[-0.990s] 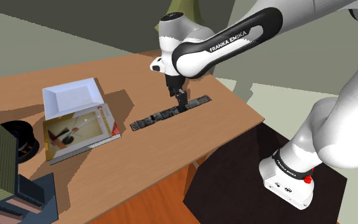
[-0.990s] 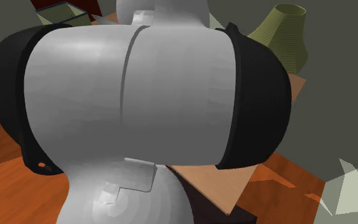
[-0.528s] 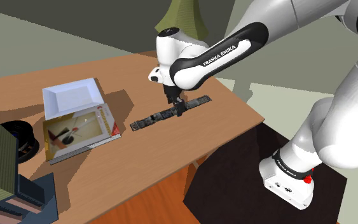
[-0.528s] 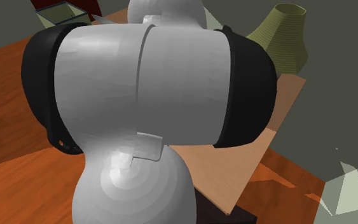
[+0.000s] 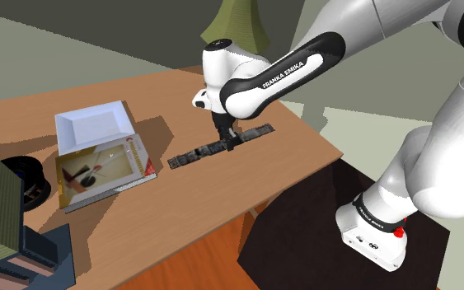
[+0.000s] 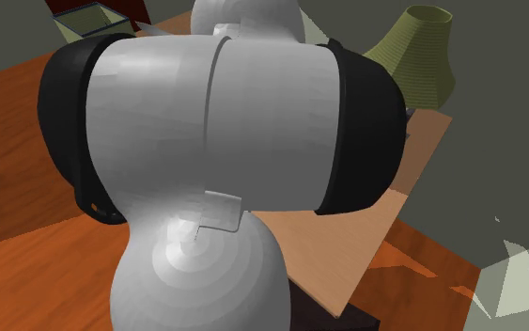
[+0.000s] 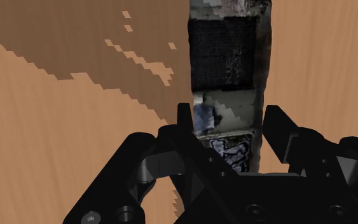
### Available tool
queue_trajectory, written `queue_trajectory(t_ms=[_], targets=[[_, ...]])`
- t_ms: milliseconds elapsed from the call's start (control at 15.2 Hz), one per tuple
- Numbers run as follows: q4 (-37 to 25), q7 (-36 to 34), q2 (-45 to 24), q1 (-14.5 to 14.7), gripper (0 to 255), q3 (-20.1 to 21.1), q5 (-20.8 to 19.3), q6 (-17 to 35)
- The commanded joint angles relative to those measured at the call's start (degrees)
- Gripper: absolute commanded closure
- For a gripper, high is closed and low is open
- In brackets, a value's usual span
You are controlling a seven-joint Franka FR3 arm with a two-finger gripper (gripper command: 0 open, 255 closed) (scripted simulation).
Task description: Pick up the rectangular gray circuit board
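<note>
1. in the wrist view the gripper [image 7: 228, 124] is spread. its two black fingers [image 7: 184, 124] stand apart with the circuit board [image 7: 228, 57] between them, one beside each long edge. i cannot tell whether the pads already touch it.
2. the board's long axis runs straight away from the gripper, square to the line between the fingers. closing would therefore squeeze it across its narrow width. this is the relation the grasp depends on, and it looks well lined up.
3. in the shoulder view the gripper [image 5: 231, 142] points down onto the circuit board [image 5: 197, 154] somewhat past its middle, toward the end nearer the table's edge at the shoulder view's right.
4. the board is a long, dark grey strip lying flat on the wooden table [image 5: 189, 214]. it slants across the table, with one end toward the table's middle and the other near that right-hand edge.
5. my reading is that the approach is done and the next move is to close and lift. the board is thin and flat, so a pinch that sits too high could slip off its edges.
6. farther off, toward the table's opposite side, a white tray [image 5: 94, 123] and a flat box [image 5: 98, 169] lie well apart from the board and out of the way.
</note>
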State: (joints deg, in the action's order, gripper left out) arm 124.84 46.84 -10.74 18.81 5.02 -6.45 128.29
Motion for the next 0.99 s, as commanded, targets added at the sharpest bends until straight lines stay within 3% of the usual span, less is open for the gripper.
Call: queue_trajectory(t_ms=[0, 198, 924], targets=[[0.0, 0.0, 0.0, 0.0, 255, 0.0, 0.0, 0.0], [0.1, 0.0, 0.0, 0.0, 255, 0.0, 0.0, 0.1], [-2.7, 1.2, 5.1, -0.1, 255, 0.2, 1.1, -7.7]])
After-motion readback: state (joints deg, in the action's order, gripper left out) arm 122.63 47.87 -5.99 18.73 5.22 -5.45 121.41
